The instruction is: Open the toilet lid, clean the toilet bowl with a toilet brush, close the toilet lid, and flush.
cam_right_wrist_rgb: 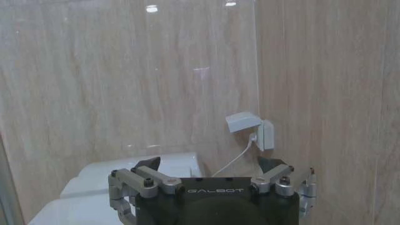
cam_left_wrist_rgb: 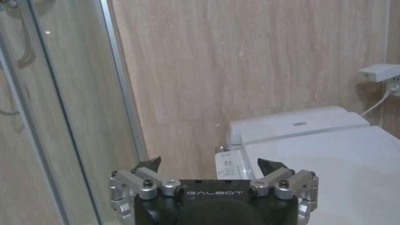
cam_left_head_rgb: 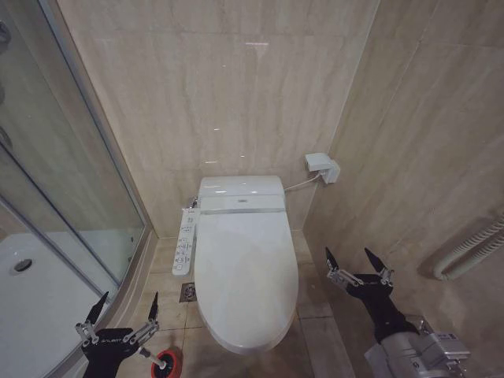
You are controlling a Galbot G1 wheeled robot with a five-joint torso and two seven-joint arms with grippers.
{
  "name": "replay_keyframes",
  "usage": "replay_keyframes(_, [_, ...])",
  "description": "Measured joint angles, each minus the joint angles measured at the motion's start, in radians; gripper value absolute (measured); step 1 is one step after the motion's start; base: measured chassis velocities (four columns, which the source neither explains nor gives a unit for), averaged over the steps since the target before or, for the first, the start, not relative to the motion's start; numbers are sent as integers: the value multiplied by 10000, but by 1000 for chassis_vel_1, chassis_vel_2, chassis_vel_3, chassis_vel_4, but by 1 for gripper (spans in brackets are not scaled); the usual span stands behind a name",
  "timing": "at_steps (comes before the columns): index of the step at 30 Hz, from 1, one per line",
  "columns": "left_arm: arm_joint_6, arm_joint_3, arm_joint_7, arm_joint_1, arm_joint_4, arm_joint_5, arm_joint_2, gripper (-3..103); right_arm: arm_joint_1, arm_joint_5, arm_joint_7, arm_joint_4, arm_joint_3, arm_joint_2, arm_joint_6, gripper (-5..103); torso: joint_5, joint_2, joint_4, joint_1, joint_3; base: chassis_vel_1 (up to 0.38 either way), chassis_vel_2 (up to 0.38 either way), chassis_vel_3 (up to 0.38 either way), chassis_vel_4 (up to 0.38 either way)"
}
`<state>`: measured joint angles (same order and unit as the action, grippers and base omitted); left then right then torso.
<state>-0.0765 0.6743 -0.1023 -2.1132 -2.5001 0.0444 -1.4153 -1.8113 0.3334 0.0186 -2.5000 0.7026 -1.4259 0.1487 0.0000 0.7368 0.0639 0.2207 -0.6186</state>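
Both grippers hover empty, fingers apart: left gripper (cam_left_head_rgb: 124, 309) beside the red brush holder (cam_left_head_rgb: 167, 363), right gripper (cam_left_head_rgb: 356, 264) beside the closed toilet lid (cam_left_head_rgb: 246, 268) centrally.

Left gripper (cam_left_head_rgb: 124, 311): fingers spread, air between them clear. Ahead of the fingers sits the control panel (cam_left_head_rgb: 185, 240); on their outer side the glass shower wall (cam_left_head_rgb: 75, 197) blocks travel. Right gripper (cam_left_head_rgb: 359, 265): fingers spread, gap clear, tiled side wall (cam_left_head_rgb: 425, 157) close on the outer side. Closed toilet lid (cam_left_head_rgb: 246, 264) fills the space between both grippers; open floor (cam_left_head_rgb: 315, 303) runs along its flank by the right fingers.
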Motion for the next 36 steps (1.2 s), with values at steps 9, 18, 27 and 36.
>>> replay_keyframes(9, [0, 0, 0, 0, 0, 0, 0, 100, 0, 0, 0, 0, 0, 0, 0, 100, 0, 0, 0, -2, 0, 0, 0, 0, 0])
replay_keyframes(18, [0, 0, 0, 0, 0, 0, 0, 100, 0, 0, 0, 0, 0, 0, 0, 100, 0, 0, 0, -2, 0, 0, 0, 0, 0])
replay_keyframes(27, [0, 0, 0, 0, 0, 0, 0, 100, 0, 0, 0, 0, 0, 0, 0, 100, 0, 0, 0, -1, 0, 0, 0, 0, 0])
replay_keyframes(36, [0, 0, 0, 0, 0, 0, 0, 100, 0, 0, 0, 0, 0, 0, 0, 100, 0, 0, 0, 1, 0, 0, 0, 0, 0])
